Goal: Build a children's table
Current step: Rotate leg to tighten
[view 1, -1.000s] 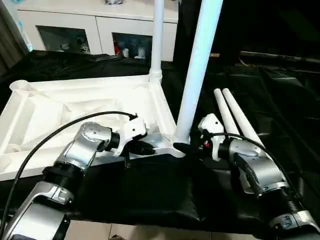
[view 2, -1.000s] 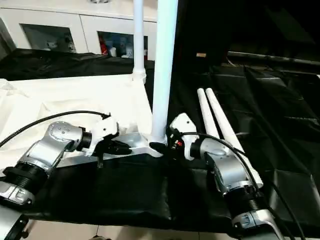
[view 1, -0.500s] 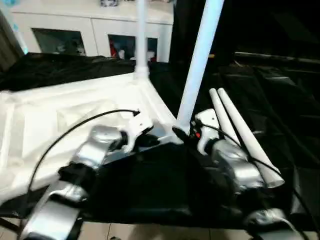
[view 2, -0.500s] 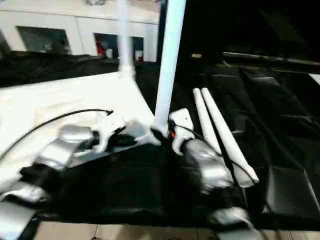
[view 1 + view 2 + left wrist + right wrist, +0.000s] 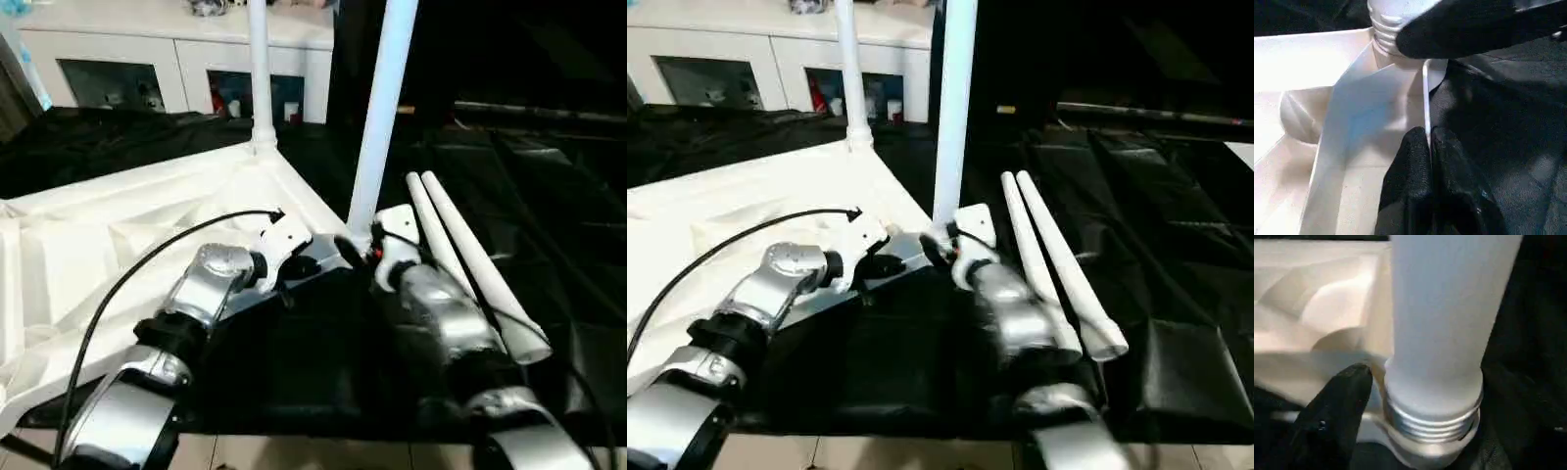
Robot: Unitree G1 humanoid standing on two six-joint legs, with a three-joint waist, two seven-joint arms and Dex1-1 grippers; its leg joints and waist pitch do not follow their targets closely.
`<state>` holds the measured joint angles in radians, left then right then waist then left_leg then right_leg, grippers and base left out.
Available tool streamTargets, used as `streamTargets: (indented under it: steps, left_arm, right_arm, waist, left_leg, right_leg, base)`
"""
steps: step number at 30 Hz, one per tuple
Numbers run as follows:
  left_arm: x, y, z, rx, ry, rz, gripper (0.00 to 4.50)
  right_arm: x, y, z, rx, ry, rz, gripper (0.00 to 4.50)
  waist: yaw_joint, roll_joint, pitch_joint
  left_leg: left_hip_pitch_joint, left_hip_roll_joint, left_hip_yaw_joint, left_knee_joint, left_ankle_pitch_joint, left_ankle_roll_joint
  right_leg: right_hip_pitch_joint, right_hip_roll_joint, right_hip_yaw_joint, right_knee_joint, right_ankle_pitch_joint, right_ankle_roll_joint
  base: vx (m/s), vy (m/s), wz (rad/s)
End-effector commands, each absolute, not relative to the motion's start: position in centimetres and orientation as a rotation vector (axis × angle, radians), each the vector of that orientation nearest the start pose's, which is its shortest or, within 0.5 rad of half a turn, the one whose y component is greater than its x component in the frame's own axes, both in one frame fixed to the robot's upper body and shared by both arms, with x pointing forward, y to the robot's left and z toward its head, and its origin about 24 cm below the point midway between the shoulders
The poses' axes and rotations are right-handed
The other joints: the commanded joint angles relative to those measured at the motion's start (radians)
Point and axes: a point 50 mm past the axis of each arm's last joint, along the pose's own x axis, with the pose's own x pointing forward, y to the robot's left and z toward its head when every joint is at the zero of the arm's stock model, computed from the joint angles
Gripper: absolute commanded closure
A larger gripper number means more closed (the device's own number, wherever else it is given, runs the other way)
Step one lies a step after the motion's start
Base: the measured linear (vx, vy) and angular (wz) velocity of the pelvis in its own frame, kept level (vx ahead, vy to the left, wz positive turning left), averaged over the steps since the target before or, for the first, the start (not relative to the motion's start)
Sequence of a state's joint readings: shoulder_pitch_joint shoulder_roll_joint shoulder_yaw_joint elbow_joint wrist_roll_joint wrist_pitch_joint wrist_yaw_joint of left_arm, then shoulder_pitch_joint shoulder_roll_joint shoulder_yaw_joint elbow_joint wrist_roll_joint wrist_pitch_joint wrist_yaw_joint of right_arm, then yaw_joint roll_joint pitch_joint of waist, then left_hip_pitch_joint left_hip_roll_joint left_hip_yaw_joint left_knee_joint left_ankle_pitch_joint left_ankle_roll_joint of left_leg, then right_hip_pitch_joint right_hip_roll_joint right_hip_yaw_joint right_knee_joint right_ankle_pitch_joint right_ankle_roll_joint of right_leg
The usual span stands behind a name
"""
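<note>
Progress: we count two legs upright in table top point(image 5: 118, 245) sockets – near leg point(image 5: 382, 108), far leg point(image 5: 259, 73) | two spare legs point(image 5: 470, 259) lie beside top | left gripper point(image 5: 1428, 147) pinches top's rim | right gripper point(image 5: 355, 250) at near leg's base, grip unclear.

Head pair downward; wrist views close on corner socket point(image 5: 1430, 431)

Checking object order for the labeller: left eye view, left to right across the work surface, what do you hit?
Table top → far standing leg → left gripper pinching the top's rim → near standing leg in the corner socket → right gripper at its base → two loose legs on the black cloth.
</note>
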<state>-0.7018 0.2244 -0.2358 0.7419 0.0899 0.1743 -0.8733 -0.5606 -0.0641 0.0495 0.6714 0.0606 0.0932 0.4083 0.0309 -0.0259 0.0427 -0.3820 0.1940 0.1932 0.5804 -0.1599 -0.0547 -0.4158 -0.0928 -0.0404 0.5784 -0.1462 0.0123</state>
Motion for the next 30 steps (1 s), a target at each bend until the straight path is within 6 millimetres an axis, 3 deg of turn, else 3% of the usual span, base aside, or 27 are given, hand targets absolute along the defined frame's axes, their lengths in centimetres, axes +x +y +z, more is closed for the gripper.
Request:
streamTargets:
  steps: [1, 6, 12, 16, 20, 21, 30]
  left_arm:
    - [33.8, 9.7, 5.0, 0.372, 0.403, -1.121, 4.5]
    - [33.4, 10.6, 5.3, 0.375, 0.399, -1.175, 4.5]
    - [32.1, 11.8, 5.9, 0.391, 0.411, -1.343, 4.5]
    - [31.9, 12.1, 6.0, 0.394, 0.423, -1.349, 4.5]
    - [31.9, 12.3, 6.0, 0.391, 0.427, -1.349, 4.5]
    - [31.9, 12.4, 6.0, 0.391, 0.427, -1.349, 4.5]
    - [31.7, 12.6, 6.0, 0.387, 0.434, -1.341, 4.5]
  right_arm:
    - [33.4, -9.1, 4.4, -0.041, 0.235, 0.709, 0.59]
    - [32.3, -11.3, 5.0, -0.116, 0.241, 0.835, 0.59]
    - [31.1, -13.4, 5.8, -0.191, 0.278, 0.948, 0.59]
    - [30.9, -13.5, 5.7, -0.215, 0.293, 0.975, 0.59]
    - [30.8, -13.5, 5.7, -0.195, 0.302, 0.988, 0.59]
    - [30.8, -13.5, 5.7, -0.194, 0.304, 0.991, 0.84]
    - [30.5, -13.4, 5.3, -0.197, 0.332, 1.005, 1.44]
  waist:
    - [0.005, 0.003, -0.063]
    - [0.013, 0.001, -0.066]
    - [0.016, 0.004, -0.064]
    - [0.02, 0.006, -0.061]
    - [0.025, 0.002, -0.059]
    - [0.025, 0.001, -0.059]
    - [0.026, -0.002, -0.062]
  left_leg:
    - [0.018, 0.026, -0.013, -0.075, -0.345, 0.014]
    - [0.015, 0.027, -0.009, -0.069, -0.271, 0.043]
    - [0.019, 0.032, -0.01, -0.072, -0.287, 0.039]
    - [0.027, 0.033, -0.008, -0.072, -0.33, 0.017]
    - [0.022, 0.032, -0.011, -0.076, -0.349, -0.001]
    - [0.023, 0.032, -0.011, -0.076, -0.348, -0.002]
    - [0.02, 0.031, -0.008, -0.072, -0.3, 0.011]
  right_leg:
    - [0.042, -0.037, 0.024, -0.066, -0.306, -0.187]
    - [0.048, -0.036, 0.024, -0.056, -0.222, -0.214]
    - [0.046, -0.036, 0.024, -0.055, -0.23, -0.227]
    - [0.036, -0.036, 0.026, -0.061, -0.284, -0.219]
    - [0.039, -0.039, 0.026, -0.064, -0.337, -0.192]
    - [0.037, -0.039, 0.026, -0.065, -0.343, -0.186]
    - [0.04, -0.039, 0.027, -0.059, -0.294, -0.194]
  base:
    - [0.0, 0.0, 0.0]
    - [0.0, 0.0, 0.0]
    - [0.0, 0.0, 0.0]
    - [0.0, 0.0, 0.0]
    - [0.0, 0.0, 0.0]
    - [0.0, 0.0, 0.0]
    - [0.0, 0.0, 0.0]
